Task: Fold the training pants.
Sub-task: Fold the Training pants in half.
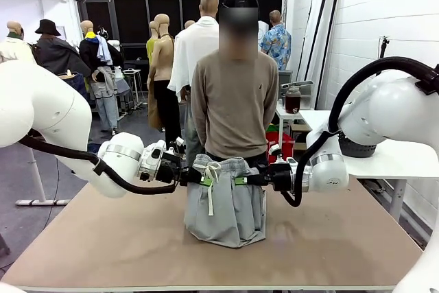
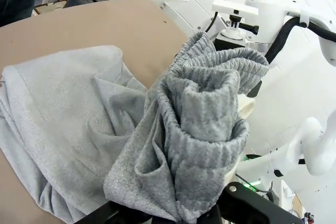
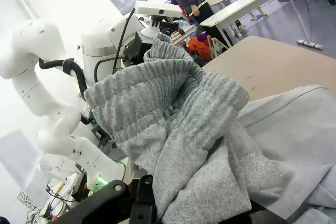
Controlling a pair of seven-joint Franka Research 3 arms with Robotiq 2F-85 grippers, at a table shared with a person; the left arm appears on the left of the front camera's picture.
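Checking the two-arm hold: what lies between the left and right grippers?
In the front view, the training pants' gathered waistband spans from left gripper to right gripper, drawstring dangling.

Person (image 1: pixel 234 101) behind table (image 1: pixel 103 238) – bottle (image 1: pixel 293 99) far R

Grey training pants (image 3: pixel 173 114) bunched in jaws, table (image 3: pixel 273 66) behind

Frontal overview; two close wrist views
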